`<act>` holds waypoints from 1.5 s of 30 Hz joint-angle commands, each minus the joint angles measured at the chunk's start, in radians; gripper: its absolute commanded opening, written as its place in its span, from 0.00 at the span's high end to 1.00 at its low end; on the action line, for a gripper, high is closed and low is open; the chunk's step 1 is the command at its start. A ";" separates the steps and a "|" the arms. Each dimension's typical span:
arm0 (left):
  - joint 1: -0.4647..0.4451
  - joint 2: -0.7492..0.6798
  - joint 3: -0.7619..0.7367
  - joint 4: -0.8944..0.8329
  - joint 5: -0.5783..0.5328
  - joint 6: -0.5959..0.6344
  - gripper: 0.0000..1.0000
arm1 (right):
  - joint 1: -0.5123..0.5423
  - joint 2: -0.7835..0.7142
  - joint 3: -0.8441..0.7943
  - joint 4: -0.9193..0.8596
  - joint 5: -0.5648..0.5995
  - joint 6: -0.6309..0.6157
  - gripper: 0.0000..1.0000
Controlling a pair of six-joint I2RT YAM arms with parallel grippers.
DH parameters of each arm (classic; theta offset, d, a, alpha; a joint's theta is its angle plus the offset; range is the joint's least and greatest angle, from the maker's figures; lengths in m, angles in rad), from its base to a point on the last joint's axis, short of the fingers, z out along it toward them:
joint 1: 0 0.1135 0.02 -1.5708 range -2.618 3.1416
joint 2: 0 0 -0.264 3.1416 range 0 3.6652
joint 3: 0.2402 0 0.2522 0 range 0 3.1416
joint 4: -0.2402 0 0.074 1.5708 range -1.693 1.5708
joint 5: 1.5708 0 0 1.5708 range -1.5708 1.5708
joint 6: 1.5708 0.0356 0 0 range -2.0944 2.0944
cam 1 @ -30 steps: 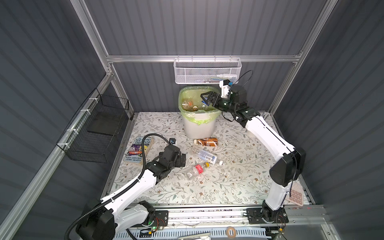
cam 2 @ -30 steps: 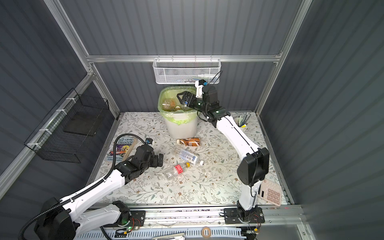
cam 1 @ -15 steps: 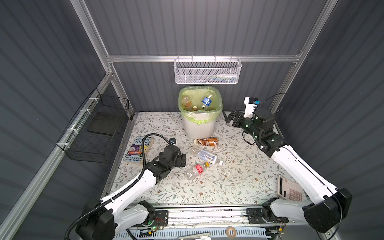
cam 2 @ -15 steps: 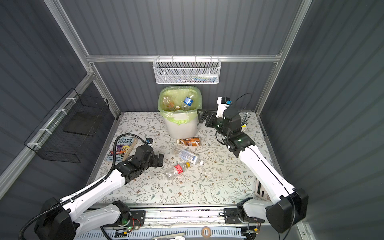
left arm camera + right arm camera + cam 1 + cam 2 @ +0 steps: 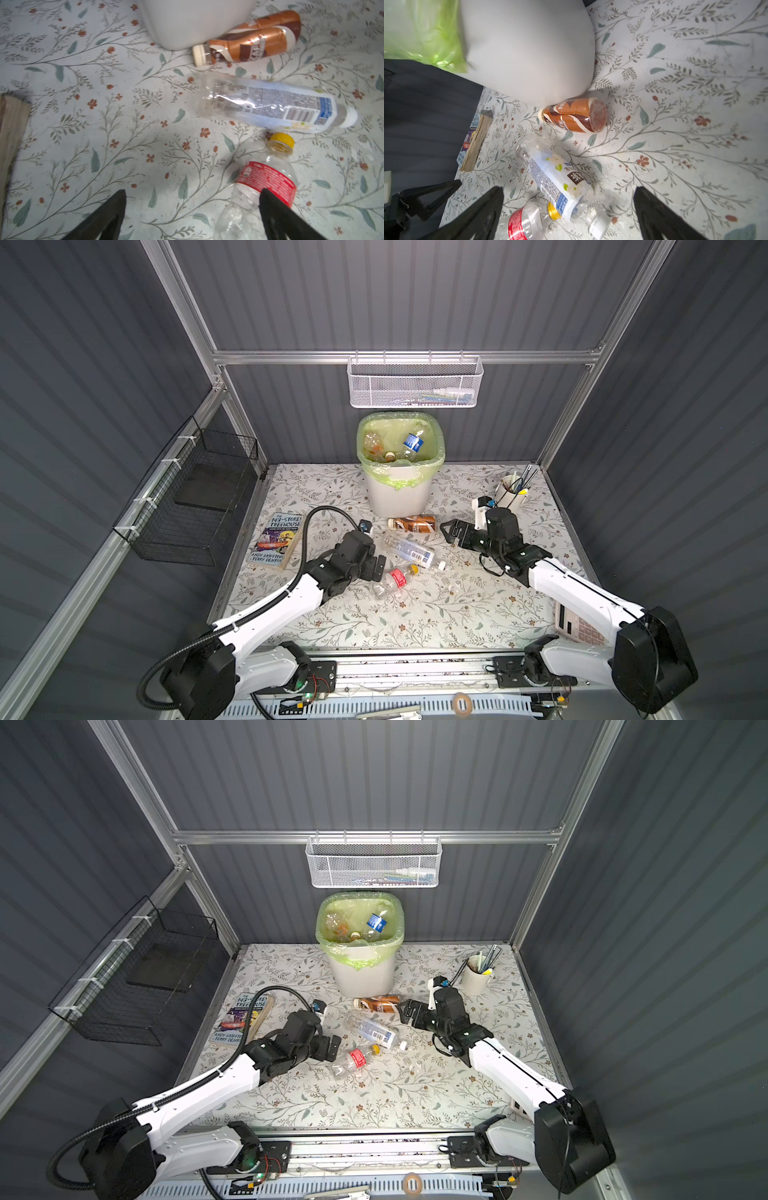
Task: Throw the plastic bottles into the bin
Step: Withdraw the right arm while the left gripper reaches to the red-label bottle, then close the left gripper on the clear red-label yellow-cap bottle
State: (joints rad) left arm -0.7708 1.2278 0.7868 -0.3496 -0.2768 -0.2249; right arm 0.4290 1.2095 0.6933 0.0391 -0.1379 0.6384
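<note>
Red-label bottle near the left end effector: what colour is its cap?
Yellow cap, clearest in the left wrist view.

Floral tabletop [image 5: 457,614] lit brightly and evenly from overhead in both top views; grey walls left dim, frame posts splayed by wide lens. Soft shadow cast just ahead of left gripper [image 5: 192,191]; white glare caught on clear bottle [image 5: 270,104] beyond it. Far from right gripper [image 5: 569,188], bin [image 5: 529,52] rendered blurred and bulged. Shadow patch seen between its tips.
</note>
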 commanded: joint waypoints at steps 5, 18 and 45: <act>-0.085 0.128 0.146 -0.198 0.031 0.145 0.00 | -0.003 -0.127 -0.087 0.070 0.136 0.079 0.01; -0.102 0.196 0.146 -0.211 0.213 0.185 0.04 | -0.027 -0.186 -0.142 0.070 0.197 0.114 0.01; -0.102 0.187 0.111 -0.152 0.249 0.159 0.39 | -0.071 -0.205 -0.187 0.102 0.169 0.160 0.01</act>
State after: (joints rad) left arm -0.8654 1.4891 0.9207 -0.5106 -0.0490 -0.0559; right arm 0.3656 1.0195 0.5182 0.1204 0.0383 0.7864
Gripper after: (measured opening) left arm 0.614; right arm 0.991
